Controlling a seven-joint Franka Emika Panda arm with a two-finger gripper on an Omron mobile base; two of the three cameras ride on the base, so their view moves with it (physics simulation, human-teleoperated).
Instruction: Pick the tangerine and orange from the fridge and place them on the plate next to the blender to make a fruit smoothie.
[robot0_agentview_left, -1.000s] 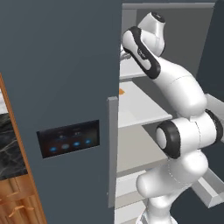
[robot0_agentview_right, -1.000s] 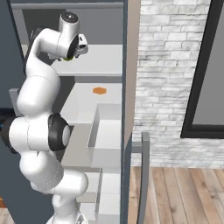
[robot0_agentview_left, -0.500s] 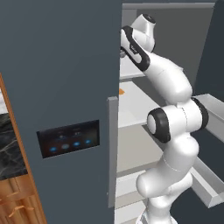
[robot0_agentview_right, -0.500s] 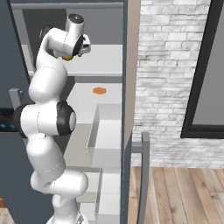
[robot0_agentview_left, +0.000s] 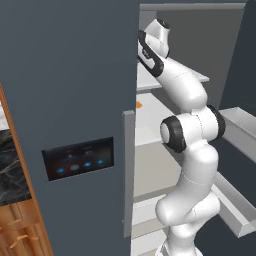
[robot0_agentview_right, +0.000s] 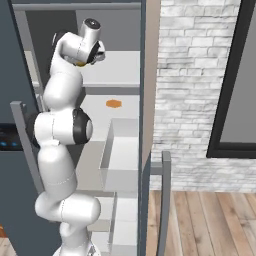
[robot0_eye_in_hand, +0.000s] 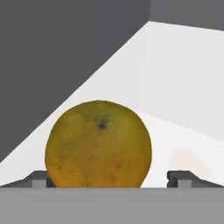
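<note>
Reaching into the fridge (robot0_agentview_left: 75, 90)
I am holding my gripper (robot0_eye_in_hand: 111, 177) wide open around the orange (robot0_eye_in_hand: 98, 144), gripping nothing.

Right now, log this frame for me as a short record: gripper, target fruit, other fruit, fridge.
gripper: open, reaching into the fridge's upper shelf, holding nothing
target fruit: round orange-yellow citrus on the pale shelf, between the two finger tips, left tip partly hidden behind it
other fruit: small orange one on the shelf below
fridge: door open, arm inside
</note>
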